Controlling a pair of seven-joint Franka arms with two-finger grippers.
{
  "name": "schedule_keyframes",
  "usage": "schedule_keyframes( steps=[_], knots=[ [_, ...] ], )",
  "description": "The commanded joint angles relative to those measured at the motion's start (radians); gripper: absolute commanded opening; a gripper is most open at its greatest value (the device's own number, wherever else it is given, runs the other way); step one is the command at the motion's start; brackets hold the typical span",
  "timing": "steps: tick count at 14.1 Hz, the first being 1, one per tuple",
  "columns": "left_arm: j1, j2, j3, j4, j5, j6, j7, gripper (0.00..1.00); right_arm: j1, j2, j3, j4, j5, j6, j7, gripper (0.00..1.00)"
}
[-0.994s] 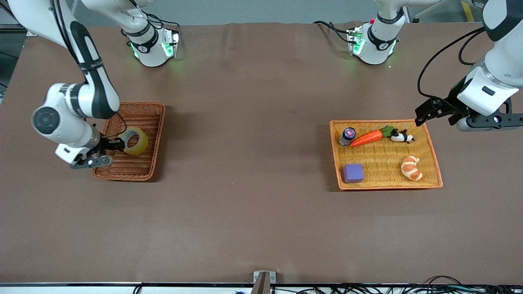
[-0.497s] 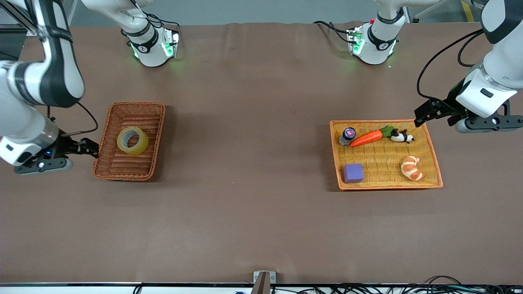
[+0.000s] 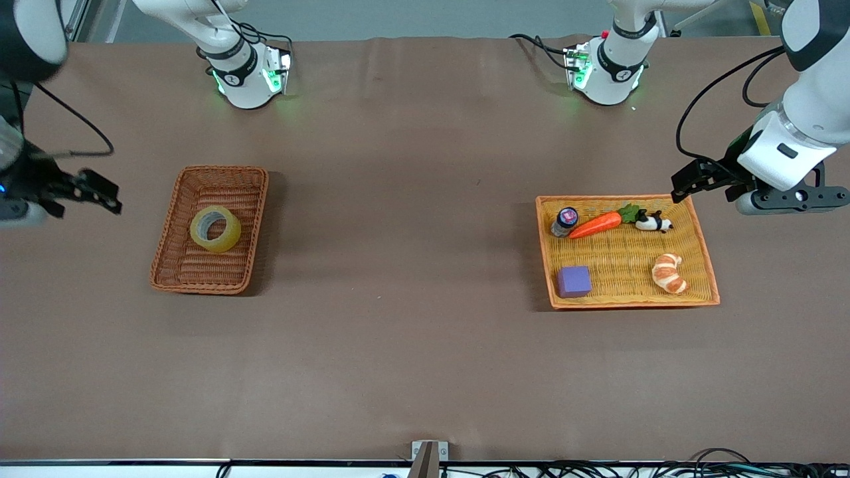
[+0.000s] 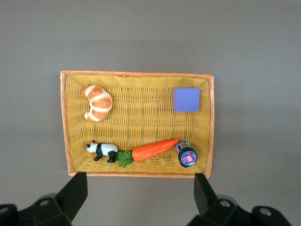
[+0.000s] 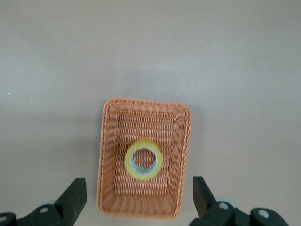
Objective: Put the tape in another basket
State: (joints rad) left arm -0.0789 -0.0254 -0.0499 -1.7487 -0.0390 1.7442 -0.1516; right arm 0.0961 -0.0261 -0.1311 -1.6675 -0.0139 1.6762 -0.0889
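Observation:
The tape point(image 3: 215, 229), a yellowish ring, lies flat in the reddish-brown wicker basket point(image 3: 174, 199) toward the right arm's end of the table. My right gripper point(image 3: 99, 192) hangs open and empty over bare table beside the basket, clear of it. In the right wrist view the tape point(image 5: 143, 175) and the basket point(image 5: 110, 155) lie well below the open right gripper point(image 5: 138, 200). My left gripper point(image 3: 687, 182) waits open and empty above the table just off the orange-yellow tray point(image 3: 710, 279). In the left wrist view the left gripper point(image 4: 140, 197) has nothing between its fingers.
The tray point(image 4: 68, 122) holds a croissant point(image 4: 97, 102), a purple cube point(image 4: 186, 99), a carrot point(image 4: 155, 149), a toy panda point(image 4: 102, 150) and a small bottle point(image 4: 187, 157). Brown tabletop stretches between the basket and the tray.
My right gripper has come off the tape, opened fully, and pulled up and away toward the right arm's end of the table. The tape stays in the basket. The left arm barely moved.

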Motion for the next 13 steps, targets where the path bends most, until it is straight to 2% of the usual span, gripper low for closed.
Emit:
schedule_keyframes(
  steps=[1, 5, 13],
  knots=[
    [-0.002, -0.005, -0.001, 0.009, 0.021, -0.020, -0.005, 1.00, -0.019, -0.011, 0.013, 0.043, 0.012, -0.070, 0.018, 1.00],
    [-0.005, -0.033, -0.017, 0.002, 0.071, -0.044, -0.002, 1.00, -0.013, -0.014, 0.013, 0.037, 0.006, -0.064, 0.020, 1.00],
    [0.002, -0.036, -0.021, -0.008, 0.059, -0.026, -0.005, 1.00, -0.006, -0.009, 0.013, 0.037, 0.008, -0.058, 0.020, 1.00]
  ],
)
